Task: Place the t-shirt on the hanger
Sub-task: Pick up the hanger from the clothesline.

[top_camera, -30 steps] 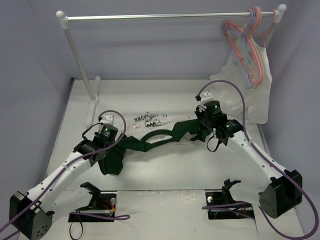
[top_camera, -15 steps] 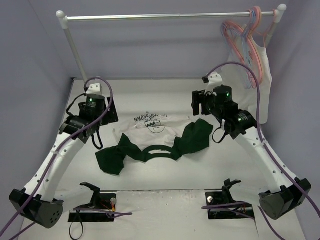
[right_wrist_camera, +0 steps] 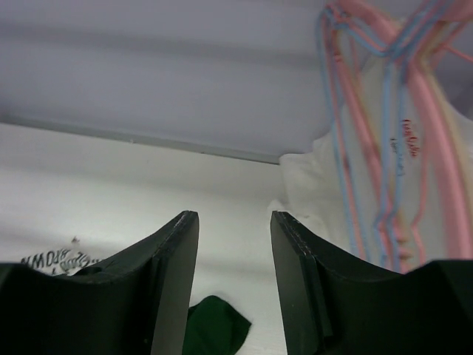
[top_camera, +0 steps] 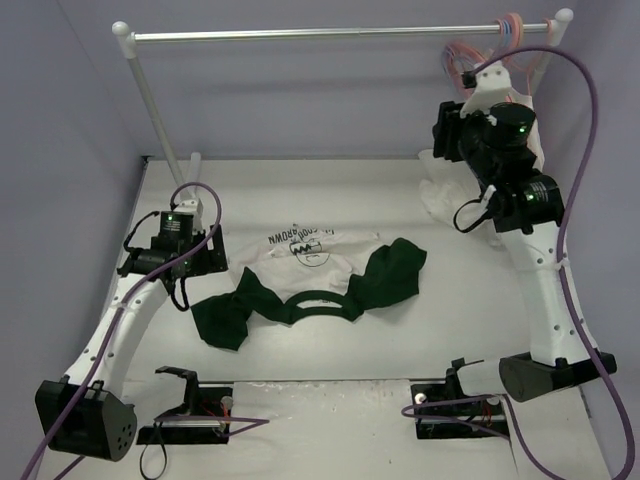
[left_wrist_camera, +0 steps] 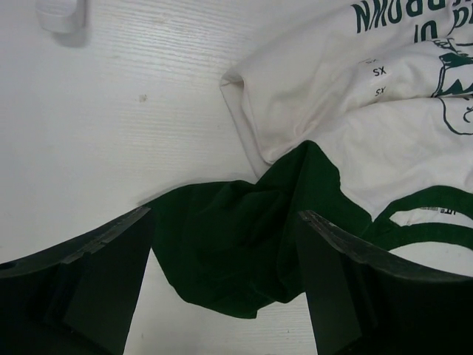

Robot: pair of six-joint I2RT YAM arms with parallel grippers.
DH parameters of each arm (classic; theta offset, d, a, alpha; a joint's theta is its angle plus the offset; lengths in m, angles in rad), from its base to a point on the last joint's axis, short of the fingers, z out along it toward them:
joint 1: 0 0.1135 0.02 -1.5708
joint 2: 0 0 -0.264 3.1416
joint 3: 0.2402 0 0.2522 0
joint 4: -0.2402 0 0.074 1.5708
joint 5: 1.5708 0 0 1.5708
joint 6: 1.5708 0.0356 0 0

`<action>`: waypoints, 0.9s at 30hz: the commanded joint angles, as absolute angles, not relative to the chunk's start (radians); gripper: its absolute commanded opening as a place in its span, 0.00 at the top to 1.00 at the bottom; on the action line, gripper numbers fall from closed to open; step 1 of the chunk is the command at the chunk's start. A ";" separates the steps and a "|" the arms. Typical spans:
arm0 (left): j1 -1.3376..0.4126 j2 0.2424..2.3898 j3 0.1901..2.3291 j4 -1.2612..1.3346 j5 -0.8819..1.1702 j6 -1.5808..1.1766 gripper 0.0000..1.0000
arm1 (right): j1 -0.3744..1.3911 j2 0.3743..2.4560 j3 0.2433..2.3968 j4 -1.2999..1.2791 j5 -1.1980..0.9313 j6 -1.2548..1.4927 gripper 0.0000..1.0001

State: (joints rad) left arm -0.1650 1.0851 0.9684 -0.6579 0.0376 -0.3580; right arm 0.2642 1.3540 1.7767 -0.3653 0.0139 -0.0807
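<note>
The t-shirt (top_camera: 318,268), white with dark green sleeves and neck trim, lies crumpled on the table, printed text facing up. My left gripper (top_camera: 205,262) hangs open just left of it. In the left wrist view the left gripper (left_wrist_camera: 222,214) stands wide above a bunched green sleeve (left_wrist_camera: 244,244), holding nothing. My right gripper (top_camera: 447,135) is raised at the far right beside the hangers; its jaws (right_wrist_camera: 233,214) stand open and empty. The light-blue hanger (right_wrist_camera: 334,140) hangs among pink ones to its right. In the top view the right arm hides most of that bunch.
A clothes rail (top_camera: 300,34) on white posts (top_camera: 155,110) spans the back. A white sleeveless top (right_wrist_camera: 310,181) with red print hangs from the pink hangers (right_wrist_camera: 436,170), its hem reaching the table (top_camera: 440,195). Purple cables loop over both arms.
Both grippers let go of the t-shirt and opened, and it dropped onto the table. The left arm lifted a little; the right arm rose up to the hangers.
</note>
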 commanded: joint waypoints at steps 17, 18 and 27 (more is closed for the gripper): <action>-0.150 1.078 0.999 -0.569 0.074 -0.319 0.23 | -0.086 1.508 1.916 -0.373 -0.156 -0.031 0.57; -0.152 1.077 0.999 -0.569 0.081 -0.319 0.23 | -0.089 1.514 1.916 -0.371 -0.158 -0.032 0.58; -0.152 1.080 1.000 -0.569 0.092 -0.319 0.23 | -0.098 1.540 1.922 -0.331 -0.117 -0.037 0.63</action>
